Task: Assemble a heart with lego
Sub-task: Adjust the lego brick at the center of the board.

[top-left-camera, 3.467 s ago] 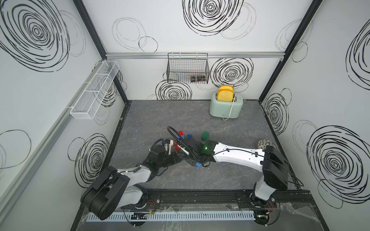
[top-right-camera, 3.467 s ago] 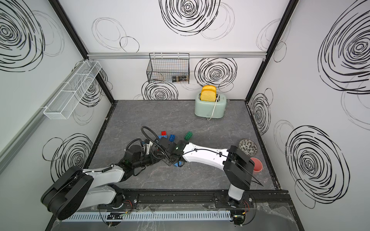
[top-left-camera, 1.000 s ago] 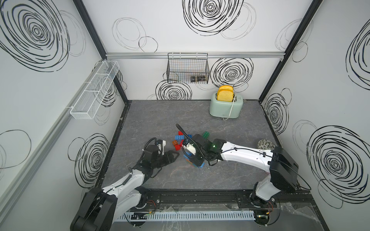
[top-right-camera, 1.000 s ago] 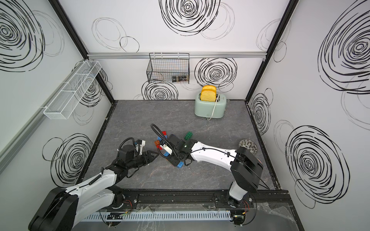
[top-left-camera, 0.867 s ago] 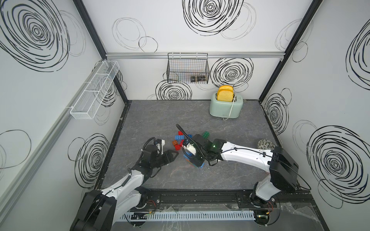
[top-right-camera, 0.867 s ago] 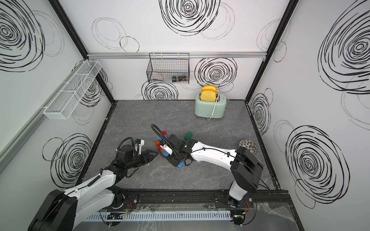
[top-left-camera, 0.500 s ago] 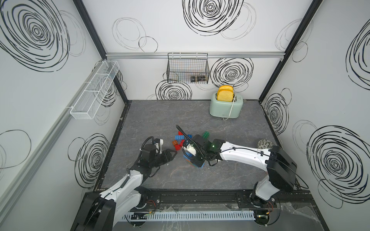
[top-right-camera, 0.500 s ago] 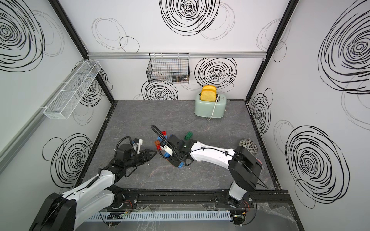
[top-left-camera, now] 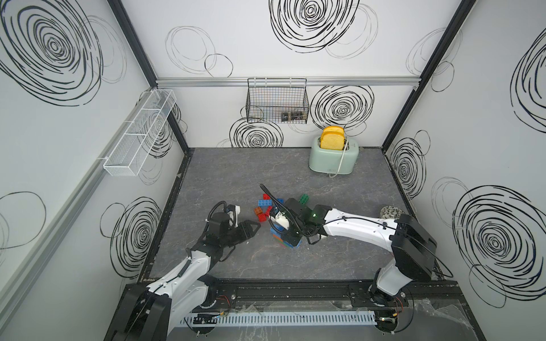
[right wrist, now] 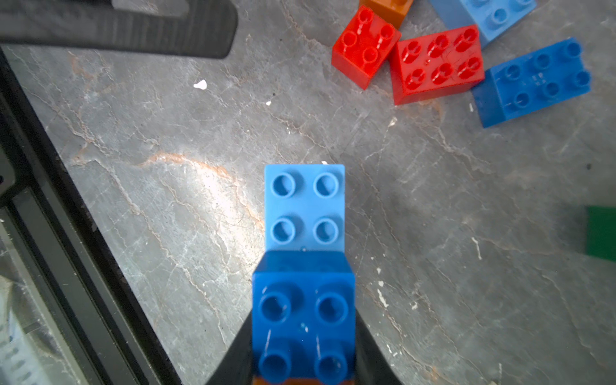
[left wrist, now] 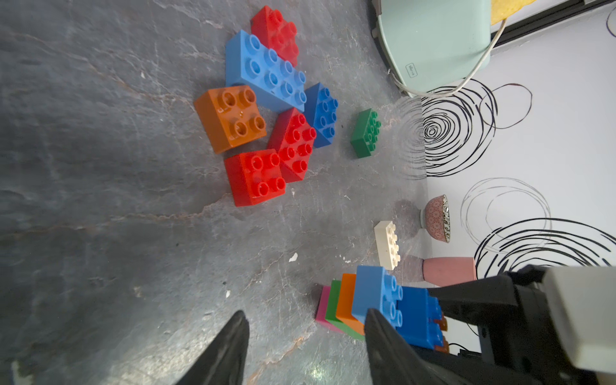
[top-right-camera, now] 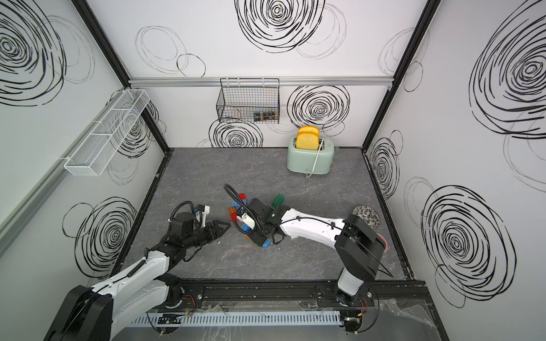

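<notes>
Bench (top-left-camera: 236,177): flat grey slab, stone-veined, matte with a faint sheen. Bounded by black frame edges at the sides and a black rail at the front. Bare room across the far half and ahead of the front rail.

Toaster (top-left-camera: 334,159): smooth mint-green shell with rounded corners. Stands near the back right corner, well apart from the bricks.

Left claw (top-left-camera: 252,231): black tapered fingers, partly spread, holding nothing. Held low near the stack, apart from it in both top views. Shows bare bench between the fingers in the left wrist view.

Right claw (right wrist: 303,333): clamped tight on the dark blue brick (right wrist: 303,300), one finger on each flank.

Loose bricks (left wrist: 290,140): glossy moulded plastic in red, orange and blue, square-edged, studs up. Clustered just behind the stack toward the back wall, several touching.

Stack (left wrist: 366,300): stands near bench centre, slightly toward the front rail. Layers from the bench up: pink, green, orange, light blue, dark blue. Open bench to its front and on the side facing the left claw.

Light blue brick (right wrist: 305,206): studs up, long axis in line with the right claw's fingers. Projects a four-stud half past the fingertips, with the other half covered by the dark blue brick.

Green brick (left wrist: 365,133) and cream brick (left wrist: 386,245): each alone, apart from the cluster.
</notes>
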Robot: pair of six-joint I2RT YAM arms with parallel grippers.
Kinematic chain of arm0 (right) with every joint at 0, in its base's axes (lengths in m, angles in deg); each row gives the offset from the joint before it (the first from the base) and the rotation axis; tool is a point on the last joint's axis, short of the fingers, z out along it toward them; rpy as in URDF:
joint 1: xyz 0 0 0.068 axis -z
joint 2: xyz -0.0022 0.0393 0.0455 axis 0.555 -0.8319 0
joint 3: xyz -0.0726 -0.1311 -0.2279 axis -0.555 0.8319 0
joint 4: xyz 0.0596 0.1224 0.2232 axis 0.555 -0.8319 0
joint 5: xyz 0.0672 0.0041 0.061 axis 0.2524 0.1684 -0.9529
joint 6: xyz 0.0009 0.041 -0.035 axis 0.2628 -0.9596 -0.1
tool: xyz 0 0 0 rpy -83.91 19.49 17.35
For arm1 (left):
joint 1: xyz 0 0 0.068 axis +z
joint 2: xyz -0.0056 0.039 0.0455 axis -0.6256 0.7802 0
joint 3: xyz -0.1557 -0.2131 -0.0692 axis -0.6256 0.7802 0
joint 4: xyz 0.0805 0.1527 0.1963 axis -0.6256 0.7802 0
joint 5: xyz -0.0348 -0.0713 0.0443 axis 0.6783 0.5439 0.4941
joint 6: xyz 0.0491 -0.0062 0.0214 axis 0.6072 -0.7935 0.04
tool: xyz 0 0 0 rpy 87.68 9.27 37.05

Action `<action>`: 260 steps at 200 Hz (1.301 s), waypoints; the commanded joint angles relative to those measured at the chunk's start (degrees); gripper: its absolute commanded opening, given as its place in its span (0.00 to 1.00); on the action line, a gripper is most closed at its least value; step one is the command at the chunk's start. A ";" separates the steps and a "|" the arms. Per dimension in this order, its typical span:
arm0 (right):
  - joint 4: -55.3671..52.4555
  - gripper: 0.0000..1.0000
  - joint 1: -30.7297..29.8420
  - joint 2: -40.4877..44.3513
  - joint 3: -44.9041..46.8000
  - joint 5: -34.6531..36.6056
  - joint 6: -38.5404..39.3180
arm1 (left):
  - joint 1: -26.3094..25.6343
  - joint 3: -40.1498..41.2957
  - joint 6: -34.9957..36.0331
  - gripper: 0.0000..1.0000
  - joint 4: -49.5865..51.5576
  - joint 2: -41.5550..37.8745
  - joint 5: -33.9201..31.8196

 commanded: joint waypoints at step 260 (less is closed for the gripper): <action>5.45 0.70 11.82 -21.53 -13.18 -39.18 4.83 | 7.99 -7.93 6.05 0.65 12.63 -3.30 -0.47</action>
